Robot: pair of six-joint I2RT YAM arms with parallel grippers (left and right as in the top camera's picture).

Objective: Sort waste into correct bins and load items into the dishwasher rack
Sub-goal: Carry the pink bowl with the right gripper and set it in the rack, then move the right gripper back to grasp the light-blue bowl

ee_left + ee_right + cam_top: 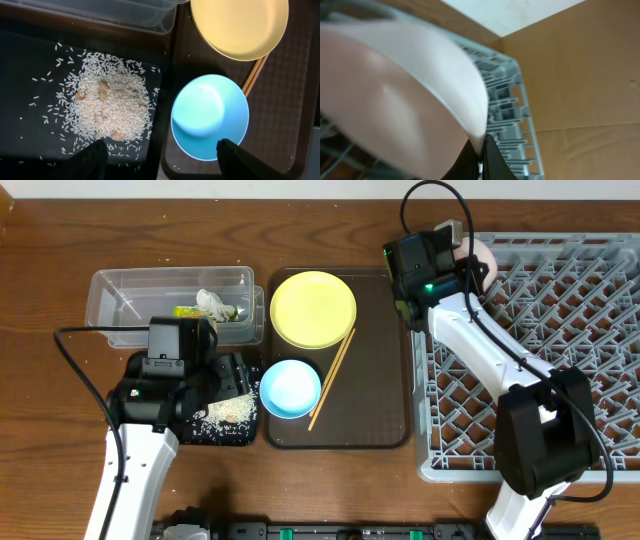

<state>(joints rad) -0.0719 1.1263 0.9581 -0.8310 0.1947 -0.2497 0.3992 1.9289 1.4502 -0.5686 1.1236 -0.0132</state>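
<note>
My right gripper [482, 150] is shut on the rim of the white bowl [395, 100] and holds it over the far left corner of the grey dishwasher rack [560, 350]. My left gripper [162, 160] is open and empty, above the edge between the black tray [30, 125] with its pile of rice [107, 105] and the light blue bowl [210, 116]. The yellow plate [313, 309], the blue bowl and the chopsticks [332, 378] lie on the brown tray [380, 380]. The clear tub [170, 305] holds the wrapper [215, 308] and a white scrap. The white cup is out of view.
A few rice grains lie on the brown tray beside the blue bowl. The clear tub stands just behind the black tray. The rack [510, 100] fills the right side of the wooden table [40, 410], and the right arm reaches across its left part.
</note>
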